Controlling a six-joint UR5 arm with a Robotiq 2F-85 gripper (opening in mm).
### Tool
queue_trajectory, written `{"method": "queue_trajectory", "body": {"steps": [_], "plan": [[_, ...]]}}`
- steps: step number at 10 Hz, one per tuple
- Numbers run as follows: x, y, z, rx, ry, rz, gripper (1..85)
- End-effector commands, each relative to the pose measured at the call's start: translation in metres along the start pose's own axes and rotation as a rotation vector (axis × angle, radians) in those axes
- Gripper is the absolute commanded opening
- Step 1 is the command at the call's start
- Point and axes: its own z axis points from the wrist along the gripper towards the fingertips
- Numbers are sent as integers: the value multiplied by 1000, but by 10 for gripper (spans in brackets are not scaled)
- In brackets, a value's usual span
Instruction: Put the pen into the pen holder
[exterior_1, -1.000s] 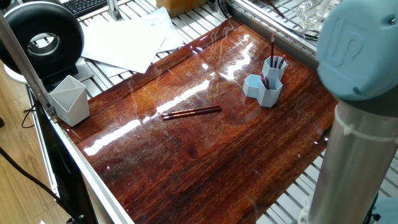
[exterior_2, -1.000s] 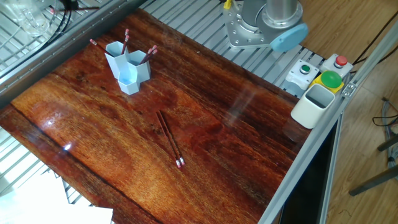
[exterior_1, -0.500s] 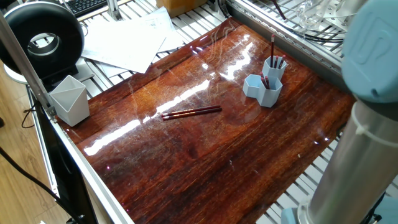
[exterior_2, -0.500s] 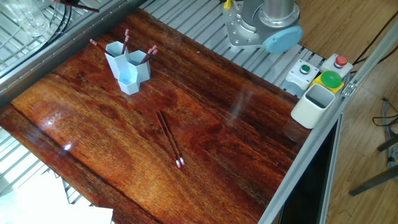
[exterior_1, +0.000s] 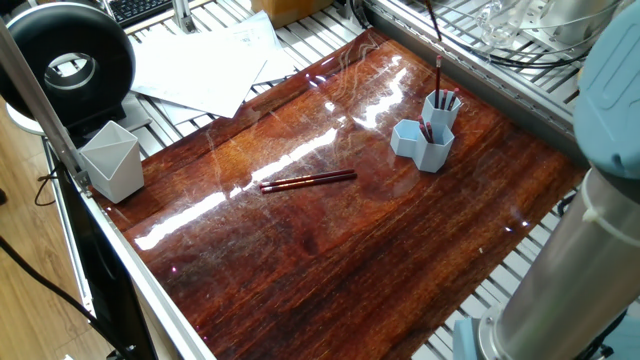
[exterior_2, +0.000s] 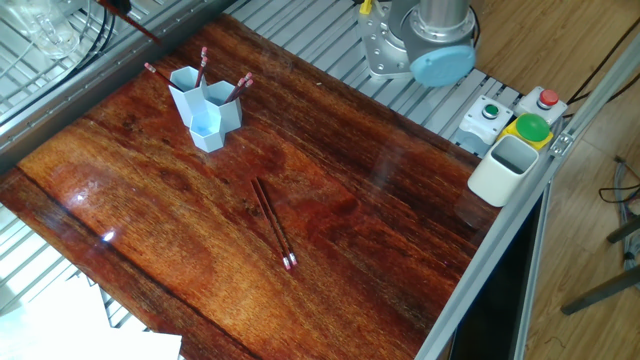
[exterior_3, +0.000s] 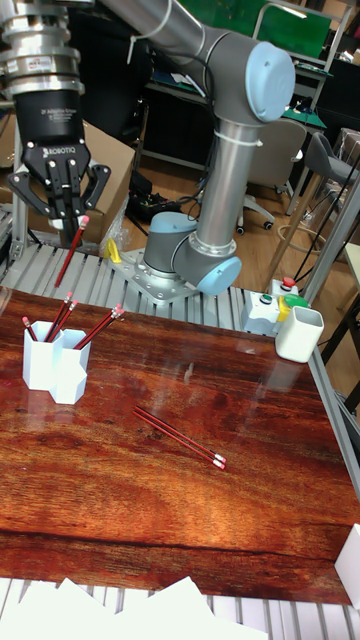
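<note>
- The glossy reddish-brown wooden tabletop (exterior_3: 180, 520) carries everything. Its sheen suggests a slick surface, so thin things lying on it would likely skid if nudged.
- The black two-finger gripper (exterior_3: 68, 212) hangs above the far left end of the tabletop, above and a little behind the holder. Its fingers (exterior_3: 62, 205) are closed on the upper part of a slim dark red pen with a pale pink tip (exterior_3: 70, 252), which dangles tilted, tip end up. The body reads "ROBOTIQ" in white letters. A grey band above it carries small print too fine to read.
- The small light blue plastic pen holder of joined hexagonal tubes (exterior_3: 55, 365) stands below the held pen and already has several red pens leaning in it. It looks light and hollow, so a sideways knock could probably shift or tip it.
- Two more dark red pens (exterior_2: 273, 223) lie side by side, apparently touching, near the middle of the tabletop, well apart from the holder.
- The held pen looks light, stiff and smooth. A pinch near the top lets it swing, so a grip nearer the middle would be steadier. From the tall view alone I cannot be sure which tube its lower end lines up with.
- The pale grey-white angular cup (exterior_1: 110, 160) bears no writing I can make out.
</note>
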Motion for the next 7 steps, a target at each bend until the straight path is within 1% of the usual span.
{"method": "queue_trajectory", "body": {"steps": [1,2,4,5,6,7], "plan": [[-12,-1,6,-20,-109,-30,10],[-3,-4,7,-8,-77,-24,10],[14,-15,8,32,-11,-9,10],[20,-19,7,50,11,8,10],[26,-28,7,83,36,37,10],[28,-32,6,101,42,64,10]]}}
